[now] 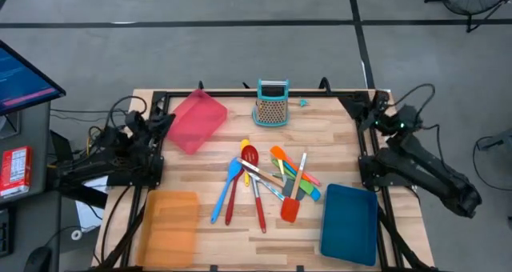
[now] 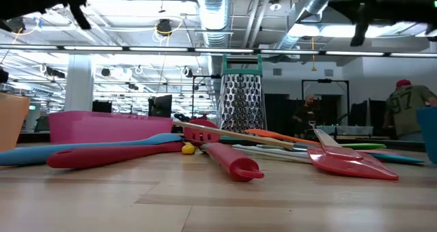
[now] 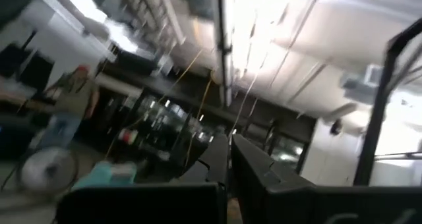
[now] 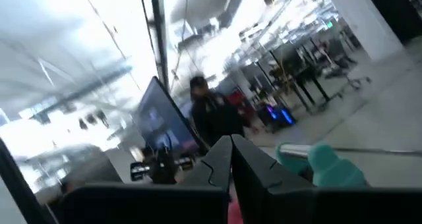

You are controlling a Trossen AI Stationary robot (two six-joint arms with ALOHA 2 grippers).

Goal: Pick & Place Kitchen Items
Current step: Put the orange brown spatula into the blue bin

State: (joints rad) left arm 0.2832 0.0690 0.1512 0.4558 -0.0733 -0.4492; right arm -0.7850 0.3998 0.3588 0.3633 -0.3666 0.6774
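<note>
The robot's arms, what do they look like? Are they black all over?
Mostly. The left arm and right arm are dark, chunky jointed links with black cables looping around them. The right arm shows small green lights near its top. The left gripper and right gripper each end in two flat, dark, tapered fingers.

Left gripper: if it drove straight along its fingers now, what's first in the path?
Nothing on the table, likely. The shut left gripper points up and out into the room, toward ceiling ducts; path looks free, though depth is unclear.
</note>
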